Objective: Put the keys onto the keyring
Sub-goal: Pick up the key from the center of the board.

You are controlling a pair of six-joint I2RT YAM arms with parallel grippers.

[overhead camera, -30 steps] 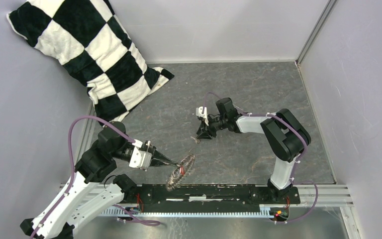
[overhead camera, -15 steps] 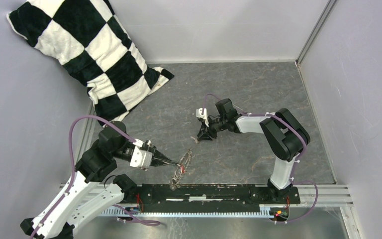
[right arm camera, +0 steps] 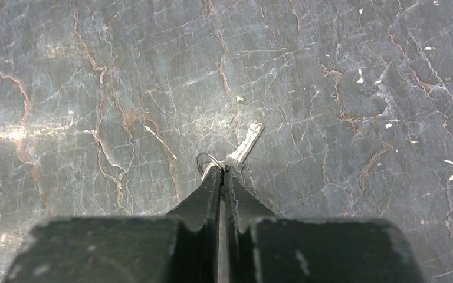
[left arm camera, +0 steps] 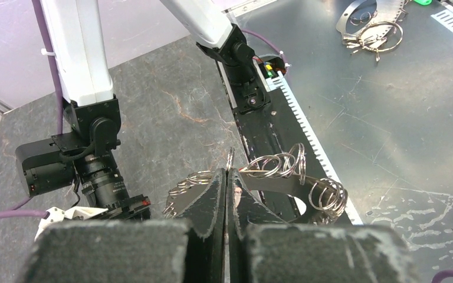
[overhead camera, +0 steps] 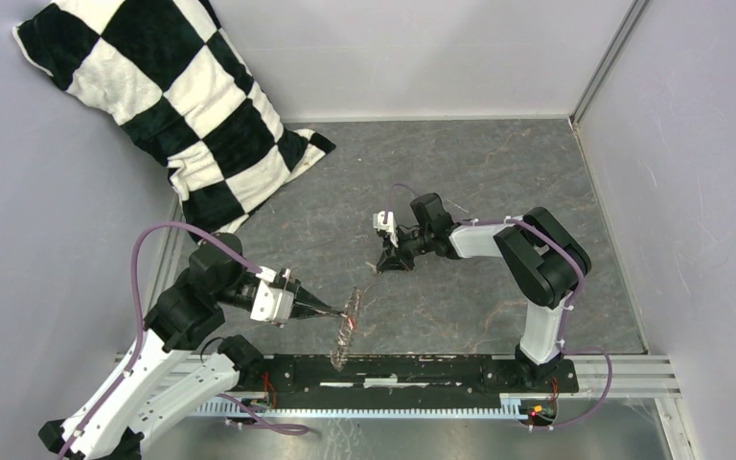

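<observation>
Table (overhead camera: 498, 172): dark grey slab w/ marbled, rust-veined surface, matte. Black-and-white checked plush pillow (overhead camera: 153, 105) is slumped in the far-left corner against the wall.

Keyring (overhead camera: 348, 326) = chain of many small silver wire rings, shiny and overlapping in bunches. It hangs off the left gripper (overhead camera: 343, 309) above the table's near edge, drooping toward the black rail (overhead camera: 412, 372). From the top cam it's seen edge-on as a thin jagged strip. Left wrist cam shows more: ring bunches of the keyring (left arm camera: 283, 168) fan out either side of the left gripper (left arm camera: 226, 174), whose black foam-faced fingers are pressed flat together w/ one ring pinched btwn the tips.

Key (right arm camera: 246, 144): tiny, flat, silver-grey, notched blade, w/ a small wire loop at the head end. The right gripper (right arm camera: 220, 171) is clamped tight on the head and the blade sticks out past the tips, pointing away over the table. Can't tell if the blade touches the slab. On the top cam the right gripper (overhead camera: 383, 266) sits mid-table, well apart from the keyring; the key is too small to resolve there.

Left wrist cam only: scuffed sheet-metal surface (left arm camera: 389, 118) beyond the rail, w/ a pile of loose silver rings (left arm camera: 377, 38) on it.
</observation>
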